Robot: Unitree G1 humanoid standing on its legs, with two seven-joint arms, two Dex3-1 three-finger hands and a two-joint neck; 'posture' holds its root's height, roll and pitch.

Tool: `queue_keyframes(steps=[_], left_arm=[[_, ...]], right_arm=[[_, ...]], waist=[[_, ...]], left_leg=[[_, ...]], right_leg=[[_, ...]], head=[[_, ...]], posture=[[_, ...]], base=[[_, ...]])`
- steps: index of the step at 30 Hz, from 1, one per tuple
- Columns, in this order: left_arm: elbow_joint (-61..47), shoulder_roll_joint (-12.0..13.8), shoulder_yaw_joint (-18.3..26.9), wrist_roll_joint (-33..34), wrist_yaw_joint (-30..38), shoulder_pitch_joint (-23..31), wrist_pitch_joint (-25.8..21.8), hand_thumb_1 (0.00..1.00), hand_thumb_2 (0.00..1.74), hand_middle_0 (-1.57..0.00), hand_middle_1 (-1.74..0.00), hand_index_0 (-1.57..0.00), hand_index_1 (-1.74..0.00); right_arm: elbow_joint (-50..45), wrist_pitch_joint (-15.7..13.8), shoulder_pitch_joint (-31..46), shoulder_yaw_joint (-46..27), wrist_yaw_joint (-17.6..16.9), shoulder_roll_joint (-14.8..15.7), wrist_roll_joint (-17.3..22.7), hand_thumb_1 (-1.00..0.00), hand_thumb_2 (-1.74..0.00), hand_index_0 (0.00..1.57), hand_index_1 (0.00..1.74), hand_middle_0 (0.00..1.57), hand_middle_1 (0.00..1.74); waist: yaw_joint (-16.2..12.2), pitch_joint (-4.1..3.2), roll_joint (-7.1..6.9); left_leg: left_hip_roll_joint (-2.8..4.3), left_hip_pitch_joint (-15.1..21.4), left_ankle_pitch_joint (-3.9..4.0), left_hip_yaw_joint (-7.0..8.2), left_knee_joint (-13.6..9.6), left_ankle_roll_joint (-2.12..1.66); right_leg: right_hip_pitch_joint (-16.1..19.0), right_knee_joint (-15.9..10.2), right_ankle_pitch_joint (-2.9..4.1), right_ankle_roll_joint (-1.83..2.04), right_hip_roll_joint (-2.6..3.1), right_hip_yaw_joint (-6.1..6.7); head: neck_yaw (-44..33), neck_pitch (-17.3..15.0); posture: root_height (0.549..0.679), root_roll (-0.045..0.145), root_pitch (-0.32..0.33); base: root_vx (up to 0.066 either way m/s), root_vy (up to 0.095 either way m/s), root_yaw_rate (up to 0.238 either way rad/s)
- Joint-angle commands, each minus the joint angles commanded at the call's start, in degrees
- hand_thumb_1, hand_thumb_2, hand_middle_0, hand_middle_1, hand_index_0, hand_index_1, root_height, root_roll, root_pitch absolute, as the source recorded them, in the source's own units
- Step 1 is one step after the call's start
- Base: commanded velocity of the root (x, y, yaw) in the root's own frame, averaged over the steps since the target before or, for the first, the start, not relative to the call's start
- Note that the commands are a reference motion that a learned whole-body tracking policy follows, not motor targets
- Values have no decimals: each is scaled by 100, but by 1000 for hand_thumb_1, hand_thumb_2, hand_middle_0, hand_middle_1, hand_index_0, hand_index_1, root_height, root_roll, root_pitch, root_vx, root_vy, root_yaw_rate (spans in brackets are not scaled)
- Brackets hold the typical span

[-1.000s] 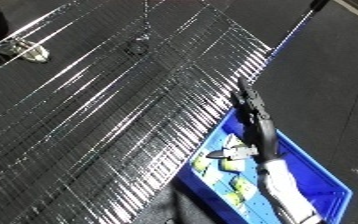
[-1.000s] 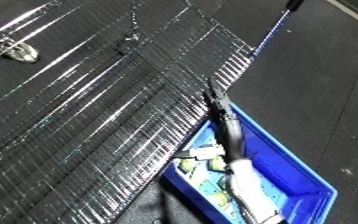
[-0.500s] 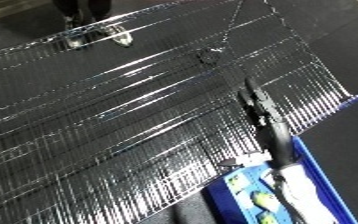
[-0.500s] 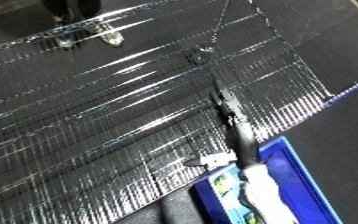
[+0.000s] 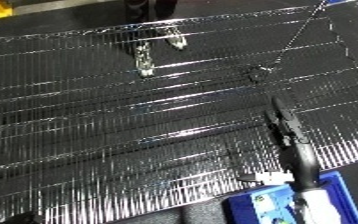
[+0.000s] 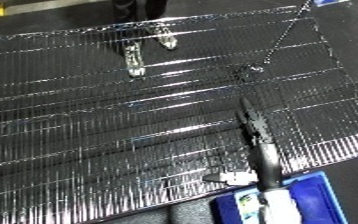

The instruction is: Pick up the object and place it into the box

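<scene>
My right hand (image 5: 285, 124) reaches out over the wire-mesh table (image 5: 87, 125), its black fingers straight and open, holding nothing. Its silver and white forearm rises from the blue bin (image 6: 314, 194) in the lower right corner. Pale items (image 6: 247, 202) lie inside the bin. Two shiny silvery shoes show through the mesh at the far side, well beyond the fingertips. A small dark object (image 5: 262, 70) lies below the mesh ahead of the hand. A bit of my left hand shows at the lower left edge of both views.
A thin line (image 5: 296, 34) runs from the small dark object to the far right corner. The mesh ends at a front edge near the bin, with dark floor (image 5: 113, 217) below. A small white piece (image 5: 270, 176) shows beside my wrist.
The view has swung left and up, so the bin slid into the lower right corner. My right hand has risen from above the bin out over the mesh.
</scene>
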Motion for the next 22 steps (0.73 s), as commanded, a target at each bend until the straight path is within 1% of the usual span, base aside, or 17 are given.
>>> queue_keyframes(steps=[5, 10, 15, 22], left_arm=[[-64, 47, 6, 10, -68, 50, 42, 1000, 1740, -1570, -1740, -1570, -1740], [-130, 61, 31, 40, -128, 120, 85, 1000, 1740, -1570, -1740, -1570, -1740], [-207, 73, 47, 68, -173, 172, 136, 1000, 1740, -1570, -1740, -1570, -1740], [-229, 103, 38, 53, -174, 183, 142, 1000, 1740, -1570, -1740, -1570, -1740]], right_arm=[[33, -17, 93, 68, -76, 19, -10, 0, 0, 0, 0, 0, 0], [50, -1, 209, 92, -125, 46, 23, 0, 0, 0, 0, 0, 0], [107, -8, 296, 124, -172, 88, 1, 0, 0, 0, 0, 0, 0], [198, -7, 323, 202, -194, 86, -2, 0, 0, 0, 0, 0, 0]], waist=[[27, 18, -44], [32, 11, -81], [21, 14, -82], [7, 45, -67]], left_leg=[[19, -8, 4, -11, 23, 0], [34, -20, -15, -4, 81, -1], [47, -15, -40, -3, 129, -3], [48, -49, -46, -1, 170, -4]], right_leg=[[-7, 40, -22, 12, 2, -16], [9, 73, -45, 14, 0, -18], [21, 113, -68, 14, -4, -15], [-25, 172, -83, 28, -17, -4]], head=[[-89, 19], [-149, -13], [-201, 23], [-228, -3]], posture=[[666, 31, -93], [666, 31, -97], [665, 32, -101], [664, 32, -101]], base=[[20, -28, 17], [33, -26, -7], [37, -13, -15], [15, -10, -17]])
